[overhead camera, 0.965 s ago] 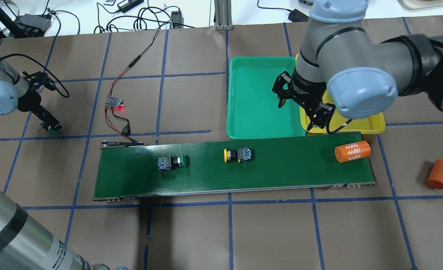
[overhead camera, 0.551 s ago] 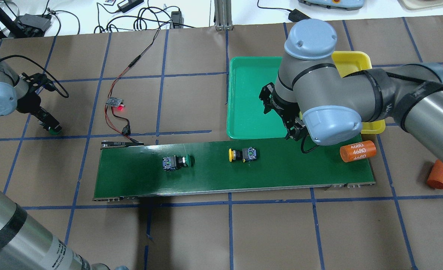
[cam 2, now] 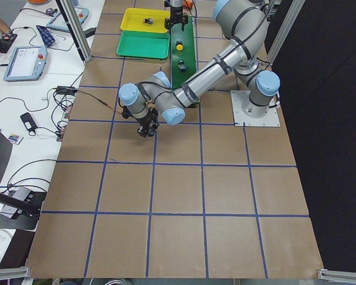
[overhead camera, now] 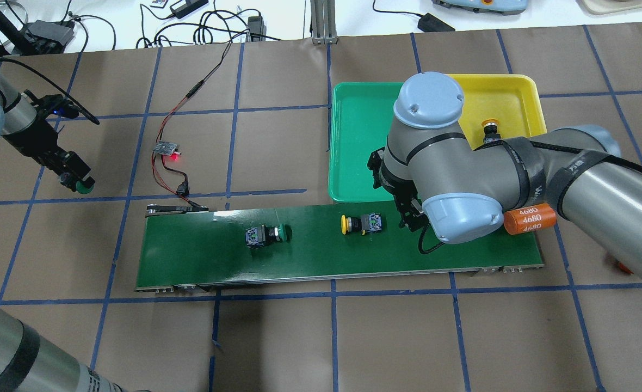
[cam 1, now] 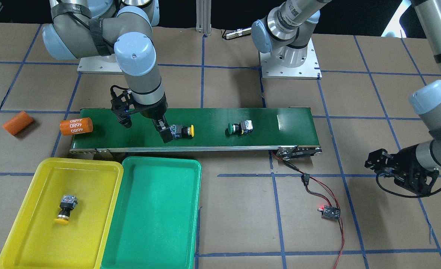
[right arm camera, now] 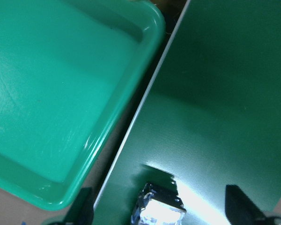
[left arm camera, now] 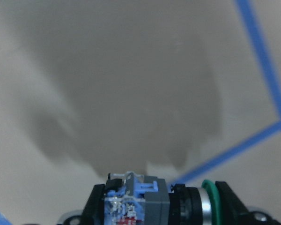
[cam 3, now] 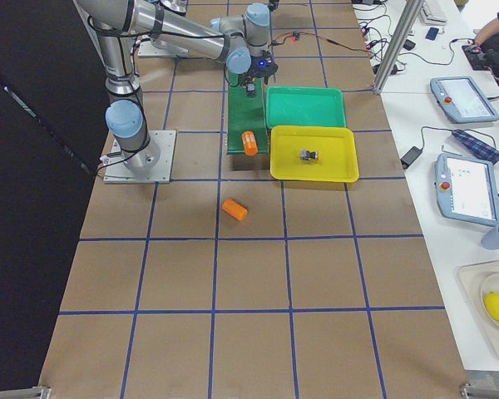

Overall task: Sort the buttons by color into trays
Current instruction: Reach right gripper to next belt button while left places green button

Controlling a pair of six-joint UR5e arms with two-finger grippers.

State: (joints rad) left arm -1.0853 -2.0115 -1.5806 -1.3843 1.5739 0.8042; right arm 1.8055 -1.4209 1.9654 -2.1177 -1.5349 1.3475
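Observation:
My right gripper [cam 1: 144, 129] is open, low over the dark-green conveyor belt [cam 1: 213, 119]. In the right wrist view its fingers [right arm camera: 82, 206] stand on either side of a yellow button's switch block [right arm camera: 159, 212]. That yellow button [overhead camera: 360, 224] lies on its side on the belt. A green button [overhead camera: 266, 234] lies further left on the belt. My left gripper [overhead camera: 75, 178] is shut on the other green button [left arm camera: 154, 206], just above the table paper. The second yellow button [cam 1: 65, 209] lies in the yellow tray [cam 1: 22, 239]. The green tray [cam 1: 153, 224] is empty.
An orange cylinder marked 4680 [overhead camera: 530, 218] lies at the belt's right end. Another orange cylinder [cam 1: 17, 122] lies on the paper beyond it. A small circuit board with a red light [overhead camera: 167, 148] and its wires sit left of the trays.
My right arm swung from over the trays down to the belt, beside the yellow button. The belt's buttons and the 4680 cylinder drifted right. My left gripper closed on its green button and lifted it.

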